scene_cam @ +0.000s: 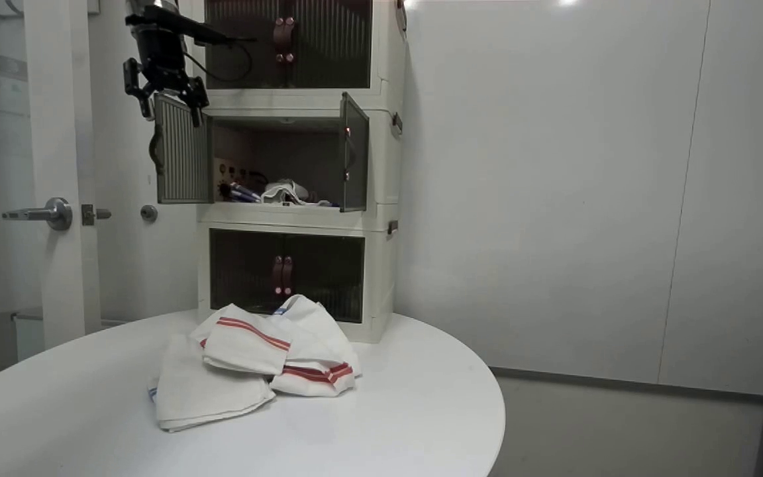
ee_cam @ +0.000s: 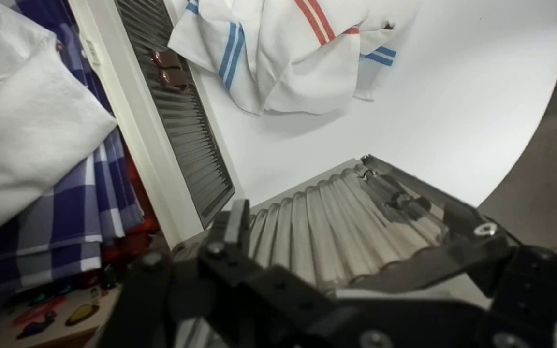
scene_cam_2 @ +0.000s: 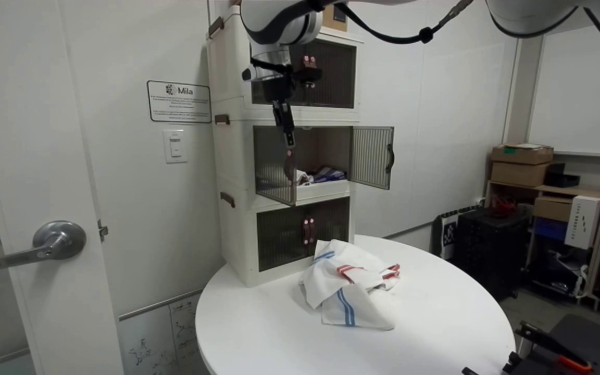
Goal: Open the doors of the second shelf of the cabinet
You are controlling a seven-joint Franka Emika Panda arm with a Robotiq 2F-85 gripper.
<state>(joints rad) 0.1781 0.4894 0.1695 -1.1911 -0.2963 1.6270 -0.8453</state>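
The white cabinet (scene_cam: 381, 278) (scene_cam_2: 235, 234) stands on the table. Its second shelf (scene_cam: 295, 149) (scene_cam_2: 326, 148) is uncovered, with white and blue checked cloths inside. Both smoky ribbed doors of that tier stand swung outward: the left door (scene_cam: 184, 156) (scene_cam_2: 271, 166) and the right door (scene_cam: 355, 159) (scene_cam_2: 372, 156). My gripper (scene_cam: 173, 112) (scene_cam_2: 288, 139) is open, fingers apart and pointing down, at the top of the left door. In the wrist view the gripper (ee_cam: 360, 227) has that door's panel (ee_cam: 307, 227) showing between its fingers. Whether a finger touches the door I cannot tell.
The upper door pair (scene_cam: 328, 46) and lower door pair (scene_cam: 328, 271) are shut. Crumpled striped towels (scene_cam: 242, 351) (scene_cam_2: 352, 286) lie on the round white table (scene_cam: 421, 411) (scene_cam_2: 435, 323) before the cabinet. A room door with a lever handle (scene_cam_2: 58, 242) is at the left.
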